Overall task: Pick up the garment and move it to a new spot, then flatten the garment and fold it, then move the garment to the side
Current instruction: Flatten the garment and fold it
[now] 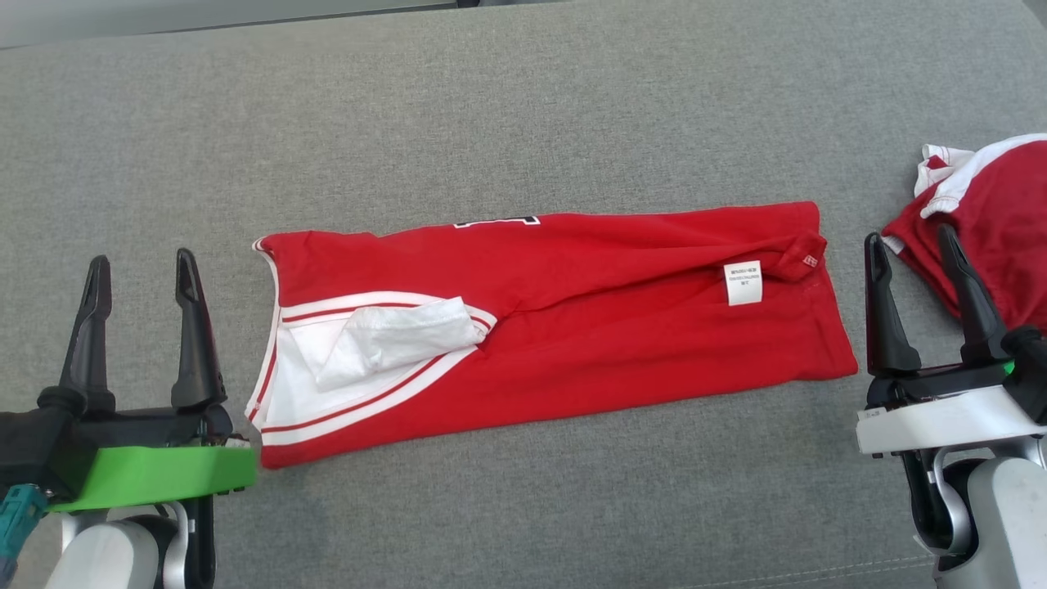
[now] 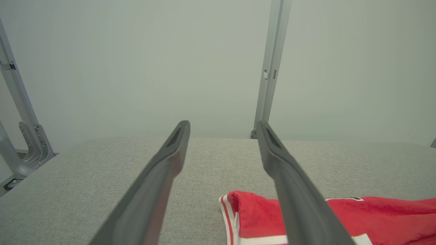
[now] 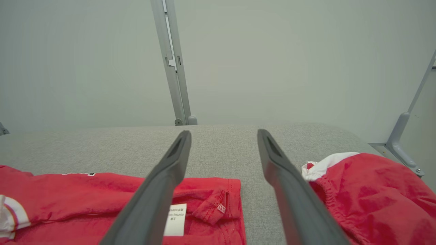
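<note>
Fingers, left: Your left gripper (image 1: 142,258) stood with both dark fingers spread wide and nothing between them but bare surface.
Fingers, right: Your right gripper (image 1: 909,234) was likewise released, tips apart, holding nothing.
Garment, place: The red garment (image 1: 572,327) lay flat between the two pairs of fingers. Its striped end was just beside the inner left finger. Its hemmed end was near the inner right finger, with a strip of surface between them.
Progress, judged: The garment looked already spread and folded once lengthwise into a long band, so the pick-up, the shift and the flattening seemed done.
Left to do, judged: A further fold across the length probably remained, then the move to the side.
Untidy spots: A white flap (image 1: 393,339) was turned out and crumpled at the left-finger end. A creased ridge ran toward the corner by the right fingers.
Fabric: The cloth was thin, soft and matte red, edged with a white trim band (image 1: 360,409) carrying narrow red stripes.
Tags: A rectangular white care label (image 1: 743,282) lay face up, and a small red tag (image 1: 810,260) sat beside it.
Surface: The grey woven surface (image 1: 523,106) was coarse-textured and even.
Other item: A second red-and-white garment (image 1: 990,237) sat bunched just beyond the outer right finger. You could not tell whether it touched that finger.
</note>
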